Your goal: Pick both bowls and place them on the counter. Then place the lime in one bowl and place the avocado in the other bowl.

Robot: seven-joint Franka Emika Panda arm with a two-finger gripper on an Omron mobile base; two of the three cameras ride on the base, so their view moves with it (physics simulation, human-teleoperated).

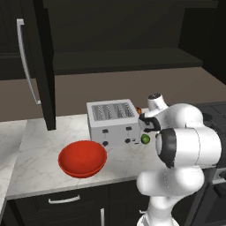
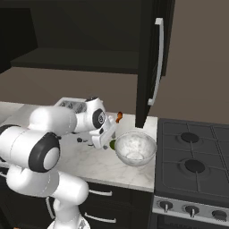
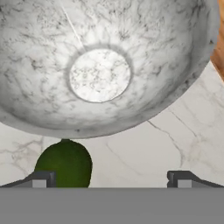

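The white bowl with grey marbling [image 3: 100, 65] stands on the marble counter [image 3: 175, 135], right in front of my hand. It also shows beside the stove as the marbled bowl [image 2: 135, 147]. A round green fruit, by its look the lime [image 3: 65, 162], lies on the counter between the hand and this bowl, just by my left fingertip [image 3: 41, 179]. The same lime [image 1: 145, 139] sits near the toaster's right end. My gripper [image 3: 111, 180] is open with nothing between its fingers. The glossy red bowl [image 1: 82, 159] rests on the counter in front of the toaster. The avocado is hidden.
A silver toaster [image 1: 112, 121] stands mid-counter, with a small orange thing [image 1: 139, 110] behind it. A dark cabinet door with a long handle [image 2: 156, 62] hangs open above the counter. The black stove [image 2: 192, 152] adjoins the counter's right end.
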